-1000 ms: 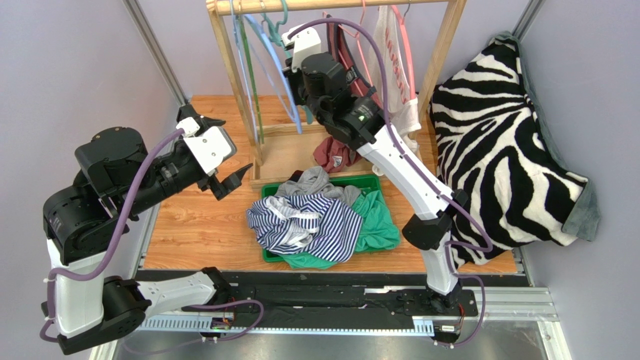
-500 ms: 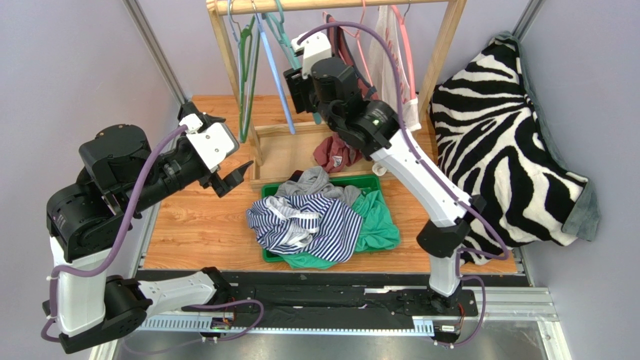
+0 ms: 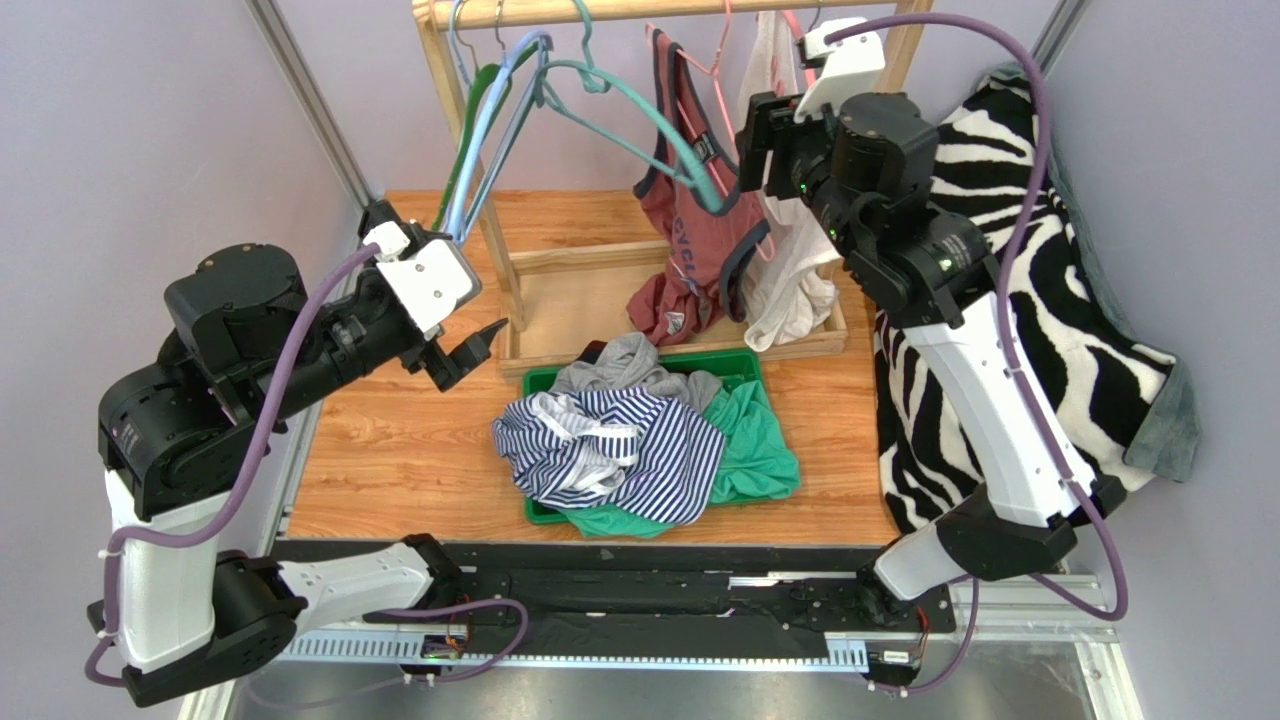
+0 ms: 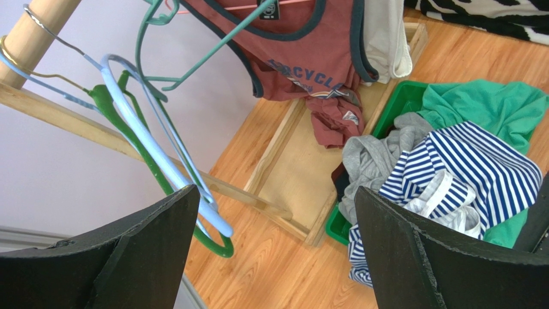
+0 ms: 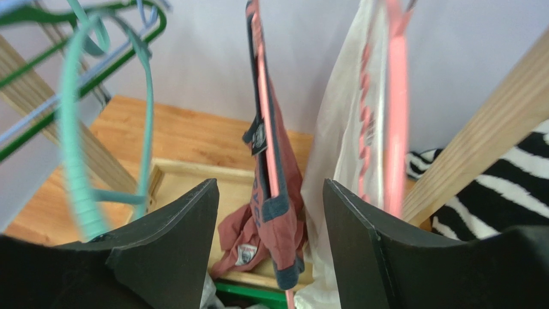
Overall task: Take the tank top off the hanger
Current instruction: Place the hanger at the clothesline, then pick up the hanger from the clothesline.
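A maroon tank top (image 3: 694,240) with dark trim hangs from a pink hanger (image 5: 261,96) on the wooden rack, its hem crumpled on the rack's base. To its right a white tank top (image 3: 792,263) hangs on a second pink hanger (image 5: 396,90). My right gripper (image 3: 756,143) is up high at the rail, just right of the maroon top and open. In the right wrist view the maroon tank top (image 5: 283,219) hangs beyond the open right gripper (image 5: 270,187), untouched. My left gripper (image 3: 463,360) hovers open and empty left of the rack, and the left wrist view shows the gripper (image 4: 277,193) above bare wood.
Empty green, blue and teal hangers (image 3: 496,105) crowd the rail's left end, and the teal hanger (image 3: 631,98) is swung out rightward. A green bin (image 3: 759,368) of striped, grey and green clothes sits in front of the rack. A zebra pillow (image 3: 1037,300) fills the right side.
My right arm has swung from the rack's left side to its right, and its jaws have opened. The teal hanger now swings free. The maroon top is fully in view.
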Robot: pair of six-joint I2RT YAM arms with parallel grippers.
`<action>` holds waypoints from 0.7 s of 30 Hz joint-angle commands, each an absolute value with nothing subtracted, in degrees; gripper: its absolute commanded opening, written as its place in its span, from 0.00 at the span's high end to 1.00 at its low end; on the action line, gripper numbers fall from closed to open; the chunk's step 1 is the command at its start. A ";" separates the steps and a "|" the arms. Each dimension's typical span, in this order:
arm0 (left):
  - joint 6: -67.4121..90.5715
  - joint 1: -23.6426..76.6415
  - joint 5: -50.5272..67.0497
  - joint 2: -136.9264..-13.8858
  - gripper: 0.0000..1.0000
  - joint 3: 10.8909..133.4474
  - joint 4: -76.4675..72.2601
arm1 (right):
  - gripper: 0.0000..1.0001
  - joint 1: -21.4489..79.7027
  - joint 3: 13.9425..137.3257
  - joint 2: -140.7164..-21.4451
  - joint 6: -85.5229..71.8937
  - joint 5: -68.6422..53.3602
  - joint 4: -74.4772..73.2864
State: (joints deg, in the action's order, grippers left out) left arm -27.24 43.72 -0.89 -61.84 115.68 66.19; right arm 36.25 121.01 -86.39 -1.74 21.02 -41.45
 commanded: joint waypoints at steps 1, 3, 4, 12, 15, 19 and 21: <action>-26.10 43.24 -0.35 -62.40 0.01 116.98 64.77 | 0.36 35.95 116.20 -87.72 -4.04 14.86 -40.26; -26.19 43.24 -0.35 -62.23 0.01 116.81 64.69 | 0.36 35.95 113.84 -86.32 -4.30 12.92 -39.03; -26.28 43.24 -0.35 -62.14 0.01 116.55 64.69 | 0.36 35.86 113.21 -85.79 -4.22 13.09 -37.89; -26.45 43.15 -0.44 -61.79 0.01 116.28 64.51 | 0.36 34.72 114.26 -88.77 -4.31 16.08 -38.23; -26.54 43.07 -0.35 -61.53 0.01 115.93 64.60 | 0.36 34.72 111.72 -88.60 -3.25 17.40 -38.06; -26.46 42.98 -0.35 -61.61 0.01 115.58 64.51 | 0.36 34.63 107.06 -87.01 -1.33 19.68 -36.12; -26.11 42.98 -0.35 -61.79 0.01 115.75 64.60 | 0.36 34.45 106.18 -87.10 -0.71 20.30 -35.86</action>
State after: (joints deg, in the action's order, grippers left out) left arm -27.18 43.35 -0.51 -61.76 115.57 66.19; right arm 34.79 108.03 -88.27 -2.72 17.37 -38.89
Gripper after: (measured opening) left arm 0.992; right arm 0.640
